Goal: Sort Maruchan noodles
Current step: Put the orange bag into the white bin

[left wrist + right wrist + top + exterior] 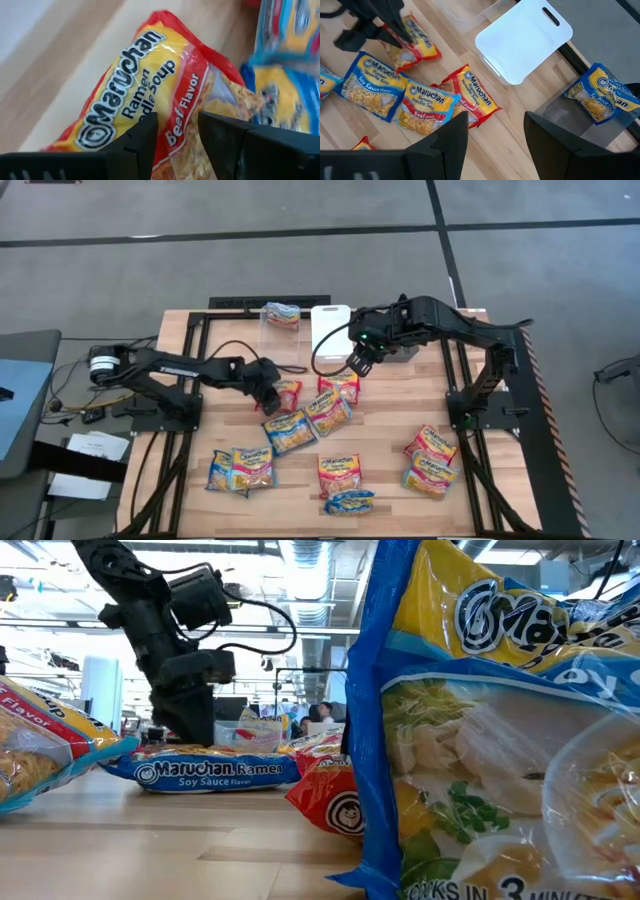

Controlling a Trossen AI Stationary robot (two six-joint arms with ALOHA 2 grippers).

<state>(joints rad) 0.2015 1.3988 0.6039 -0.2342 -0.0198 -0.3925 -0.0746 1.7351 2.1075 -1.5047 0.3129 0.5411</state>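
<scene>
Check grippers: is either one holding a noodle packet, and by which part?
Nothing is held. The left gripper is open right above a red beef-flavor packet on the table. The right gripper is open and empty, up near the white bin.

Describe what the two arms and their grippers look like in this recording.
Both arms are dark, nearly black, jointed links with black cables looping alongside. The left arm has a white round cap at its base; the right arm shows a small green light near its wrist. The left gripper and right gripper each have two flat, dark, matte fingers.

about a dozen crinkly yellow maruchan noodles (291, 431) packets lie flat, scattered on the table.
</scene>
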